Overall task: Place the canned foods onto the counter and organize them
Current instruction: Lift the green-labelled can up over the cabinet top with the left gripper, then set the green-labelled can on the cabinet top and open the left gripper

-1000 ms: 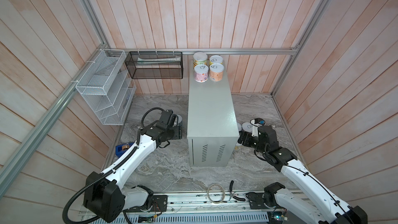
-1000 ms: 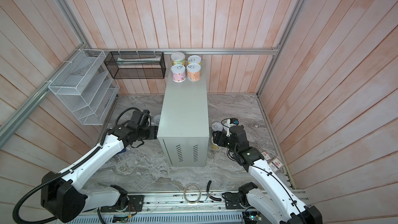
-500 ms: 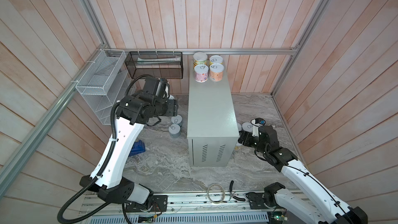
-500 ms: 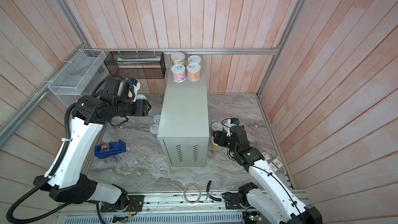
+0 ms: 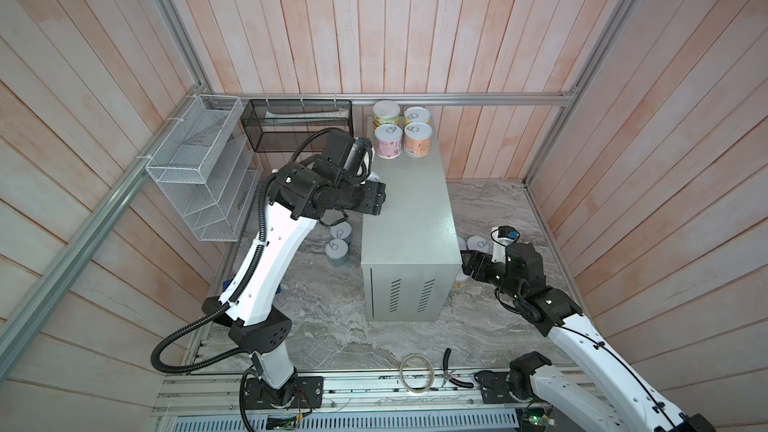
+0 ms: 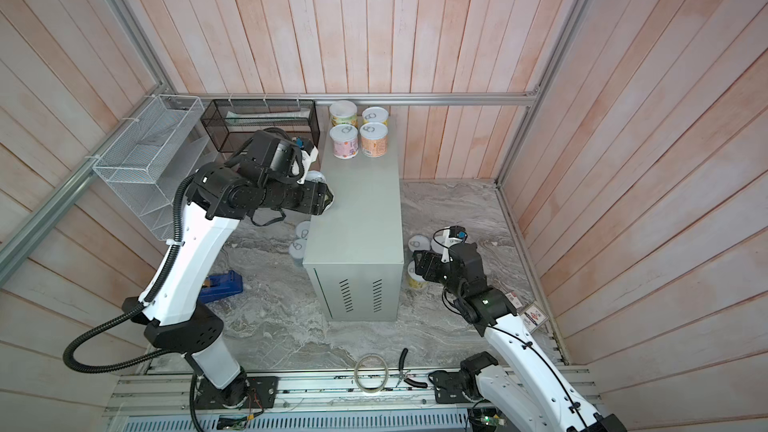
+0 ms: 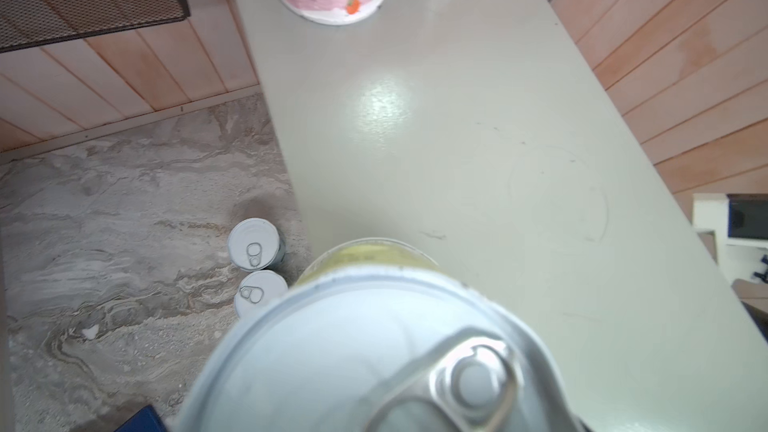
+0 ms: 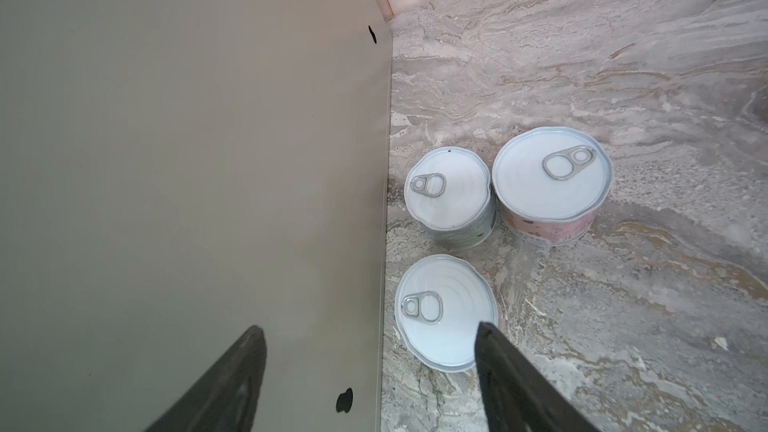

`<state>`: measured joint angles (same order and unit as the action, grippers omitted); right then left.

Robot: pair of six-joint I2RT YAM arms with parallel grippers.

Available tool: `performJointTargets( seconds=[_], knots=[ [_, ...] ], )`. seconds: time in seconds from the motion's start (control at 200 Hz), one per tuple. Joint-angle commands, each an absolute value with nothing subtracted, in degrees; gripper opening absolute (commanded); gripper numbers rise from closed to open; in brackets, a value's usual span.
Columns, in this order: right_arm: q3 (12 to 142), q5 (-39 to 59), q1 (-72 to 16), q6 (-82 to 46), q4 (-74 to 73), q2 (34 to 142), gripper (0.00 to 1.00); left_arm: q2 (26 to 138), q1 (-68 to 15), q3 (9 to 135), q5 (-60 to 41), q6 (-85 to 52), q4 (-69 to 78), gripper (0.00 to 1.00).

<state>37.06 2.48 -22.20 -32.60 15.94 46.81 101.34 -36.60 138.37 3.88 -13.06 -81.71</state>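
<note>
My left gripper is shut on a yellow-labelled can, held high over the left edge of the counter; the can's lid hides my fingers in the left wrist view. Several cans stand at the counter's back end, among them a pink can and an orange can. Two cans stand on the floor left of the counter. My right gripper is open, low beside the counter's right wall, above the nearest of three floor cans.
A white wire rack and a black mesh basket hang on the wall at the back left. A blue object lies on the marble floor at the left. A tape roll and pliers lie at the front.
My left arm has risen from the floor with the can and swung right to the counter's left edge. The right arm has hardly moved.
</note>
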Motion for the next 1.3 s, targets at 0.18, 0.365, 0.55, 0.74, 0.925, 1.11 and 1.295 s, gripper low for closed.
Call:
performJointTargets(
  seconds=[0.18, 0.365, 0.55, 0.74, 0.925, 1.11, 1.295],
  knots=[
    [38.8, 1.5, -21.8, -31.3, 17.8, 45.5, 0.78, 104.7, -39.7, 144.9, 7.6, -12.6, -81.2, 0.0],
    [40.3, 1.3, -21.7, -30.6, 18.1, 45.4, 0.79, 105.5, -40.7, 144.7, 10.6, -12.3, -80.6, 0.78],
    [42.4, 1.4, -21.6, -29.3, 17.5, 46.4, 0.79, 105.5, -40.8, 144.7, 11.1, -10.9, -78.3, 1.0],
    [45.1, 1.3, -21.6, -28.0, 17.4, 48.0, 0.8, 104.2, -40.8, 145.9, 11.9, -9.0, -74.7, 1.0],
    [46.7, 1.2, -21.6, -27.5, 17.3, 48.3, 0.79, 101.1, -40.8, 146.2, 15.6, -7.1, -69.7, 1.0],
    [48.3, 0.5, -21.7, -27.6, 18.0, 48.3, 0.79, 94.7, -40.8, 139.8, 18.1, -5.6, -63.2, 1.0],
    [49.0, 0.5, -21.6, -28.3, 18.0, 48.3, 0.79, 82.4, -40.8, 120.3, 19.2, -8.5, -52.0, 1.0]
  ],
)
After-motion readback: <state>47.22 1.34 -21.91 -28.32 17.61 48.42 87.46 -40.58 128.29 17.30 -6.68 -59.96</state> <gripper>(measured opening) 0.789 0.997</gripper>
